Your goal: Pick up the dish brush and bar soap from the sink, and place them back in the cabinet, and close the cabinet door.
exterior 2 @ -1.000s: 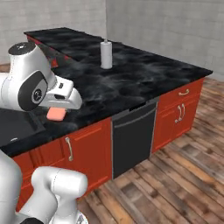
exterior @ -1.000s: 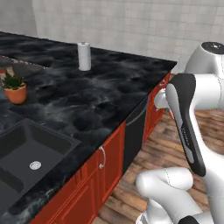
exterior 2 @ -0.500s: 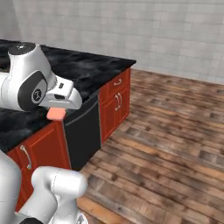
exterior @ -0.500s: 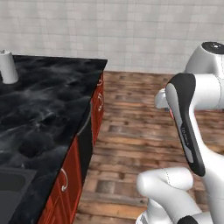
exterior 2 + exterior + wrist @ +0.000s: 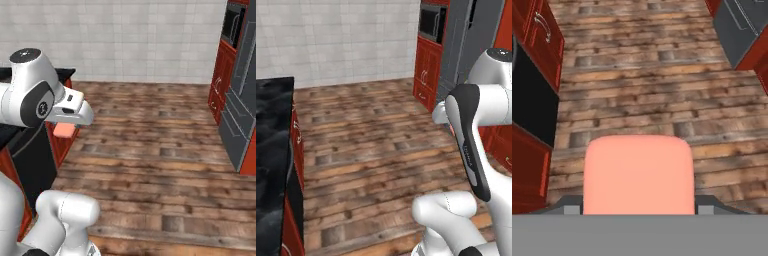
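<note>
Bar soap (image 5: 638, 174) sits clamped in the tool (image 5: 65, 129), its salmon-pink face broad in the hand view and a pink corner of it peeking out under the white hand in the right base view, held up in the air over the wooden floor (image 5: 371, 145). The jaws stand fairly wide, one on each side of the bar, and that grip looks the same as it did a second ago. What has changed is the whole surrounding: the base has swung round, so both base views have shifted together. A second ago the black marble worktop (image 5: 271, 165) spread across them, with the sink basin, a small potted plant and a paper-towel roll on it; half a second ago it had already slid to the left; now it is a narrow strip at the left edge of the left base view. Open floor, the tiled wall (image 5: 125, 40) and tall red and grey units (image 5: 456, 45) on the right have come into sight.
</note>
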Motion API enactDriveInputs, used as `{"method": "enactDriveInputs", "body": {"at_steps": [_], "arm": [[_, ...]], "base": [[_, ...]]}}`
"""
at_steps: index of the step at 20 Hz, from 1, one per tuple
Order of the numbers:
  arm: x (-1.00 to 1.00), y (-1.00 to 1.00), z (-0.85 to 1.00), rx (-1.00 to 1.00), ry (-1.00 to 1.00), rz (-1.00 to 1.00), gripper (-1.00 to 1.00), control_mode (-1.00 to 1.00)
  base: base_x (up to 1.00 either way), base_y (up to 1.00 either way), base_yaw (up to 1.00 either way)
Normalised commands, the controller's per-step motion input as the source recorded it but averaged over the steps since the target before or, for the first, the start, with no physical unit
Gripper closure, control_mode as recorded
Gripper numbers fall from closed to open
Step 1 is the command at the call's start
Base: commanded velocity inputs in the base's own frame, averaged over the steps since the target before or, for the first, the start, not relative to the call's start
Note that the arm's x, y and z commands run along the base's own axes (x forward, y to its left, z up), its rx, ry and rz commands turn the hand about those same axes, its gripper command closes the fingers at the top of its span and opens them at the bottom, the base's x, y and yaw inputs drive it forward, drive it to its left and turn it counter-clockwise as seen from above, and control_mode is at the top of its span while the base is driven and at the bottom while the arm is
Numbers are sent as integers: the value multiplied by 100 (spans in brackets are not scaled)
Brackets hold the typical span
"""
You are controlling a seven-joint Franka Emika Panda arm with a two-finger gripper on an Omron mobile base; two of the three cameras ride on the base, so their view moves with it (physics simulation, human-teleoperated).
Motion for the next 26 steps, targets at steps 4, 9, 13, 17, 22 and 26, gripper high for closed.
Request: {"method": "enactDriveInputs", "body": {"at_steps": [4, 9, 13, 17, 22, 26], "arm": [[0, 0, 0, 0, 0, 0, 100, 100], [0, 0, 0, 0, 0, 0, 100, 100], [0, 0, 0, 0, 0, 0, 100, 100], [0, 0, 0, 0, 0, 0, 100, 100], [0, 0, 0, 0, 0, 0, 100, 100], [0, 0, 0, 0, 0, 0, 100, 100]], "base": [[0, -27, -67], [0, -29, -71], [0, -29, -74], [0, -31, -74], [0, -30, -75], [1, -43, -68]]}}
